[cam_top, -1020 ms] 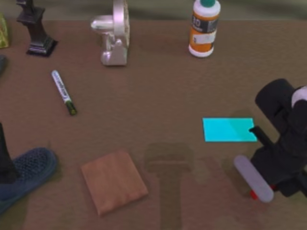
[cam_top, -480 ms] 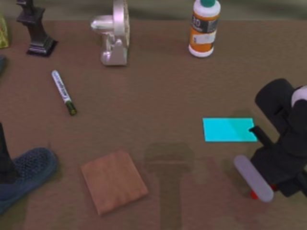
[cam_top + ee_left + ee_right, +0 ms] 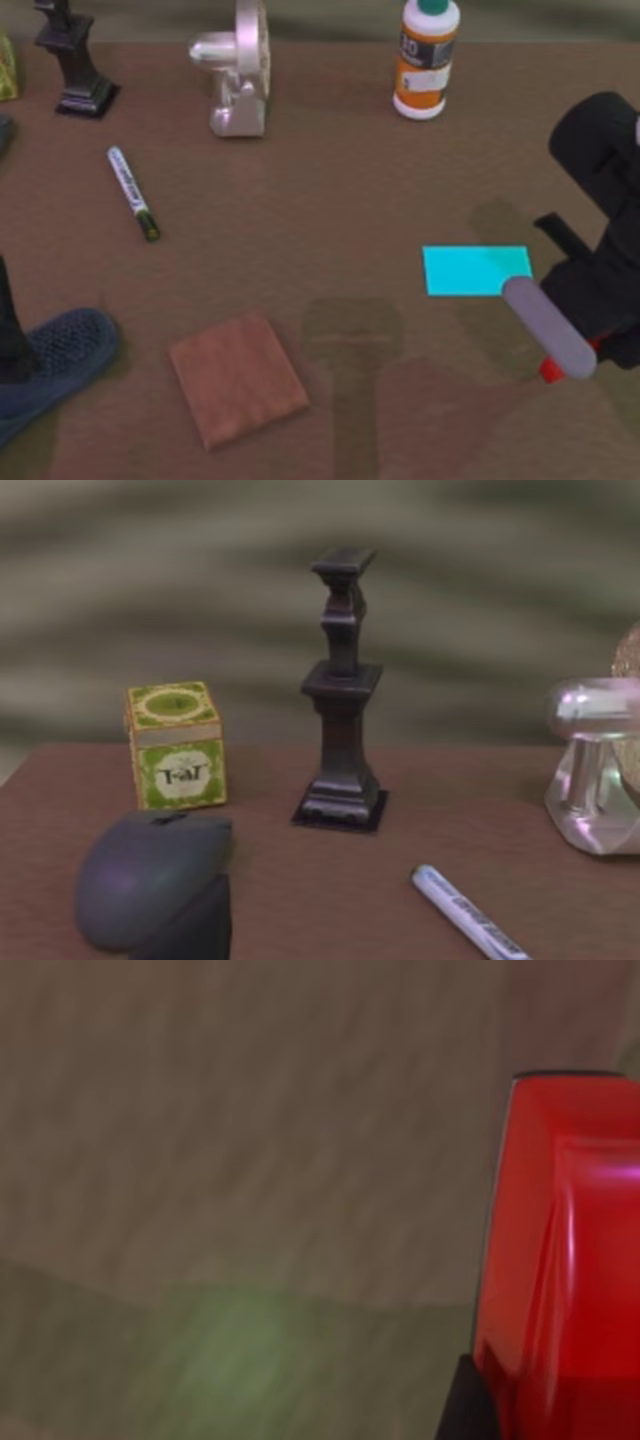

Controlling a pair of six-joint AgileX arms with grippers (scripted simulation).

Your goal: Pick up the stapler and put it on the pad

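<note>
Along the table's (image 3: 340, 180) far edge I see a candlestick (image 3: 75, 60) at the left, a fan (image 3: 237, 75) right of it, and a bottle (image 3: 427, 58) farther right. A marker (image 3: 133, 193) lies in front of the candlestick and fan. At the near left sits a shoe (image 3: 55, 360), with a slab (image 3: 238, 378) to its right. The pad (image 3: 477, 270) lies on the right side, in front of the bottle. My right gripper (image 3: 585, 335) sits at the pad's near right corner, the stapler (image 3: 550, 371) partly hidden under it. A box (image 3: 175, 743) stands beside the candlestick in the left wrist view.
</note>
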